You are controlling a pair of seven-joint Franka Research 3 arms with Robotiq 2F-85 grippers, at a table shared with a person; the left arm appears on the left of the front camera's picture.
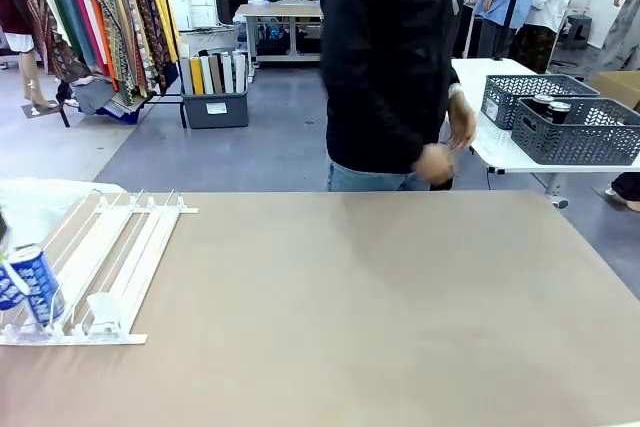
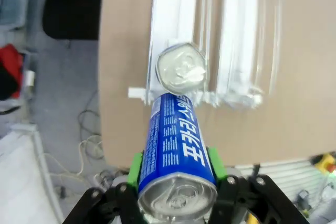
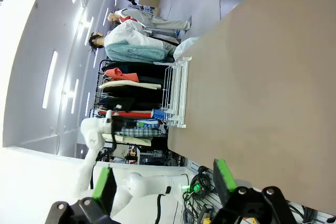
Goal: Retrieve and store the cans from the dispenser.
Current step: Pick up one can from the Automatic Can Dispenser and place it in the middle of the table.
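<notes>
Nearest the left wrist camera, at the bottom middle of the frame, is the silver top of a blue aluminium drink can (image 2: pixel 176 135) with white print. The left gripper (image 2: pixel 176 165) is clamped on it, a green pad pressed to each side. The can's far end reaches toward a second can (image 2: pixel 182 67), of which little more than the silver top can be seen. That one stands at the stopper end of a flat white-and-clear plastic rack (image 2: pixel 241 35) of long rails. The rack is cut off at the top edge.

From the front, the rack (image 1: pixel 120 257) lies at the lower left on the brown table (image 1: pixel 380 317). A blue can (image 1: pixel 35 282) sits at its near end. More blue beside it is cut off by the left edge, so I cannot tell which can is which.

A person in a dark jacket (image 1: pixel 385 57) stands beyond the table, one hand (image 1: pixel 435 162) blurred. At the upper right, grey lattice baskets (image 1: pixel 580 132) hold dark cans too small to read.

In the right wrist view, the right gripper (image 3: pixel 164 181) has its fingers wide apart around nothing, and the rack (image 3: pixel 176 93) shows small at the table's far edge.
</notes>
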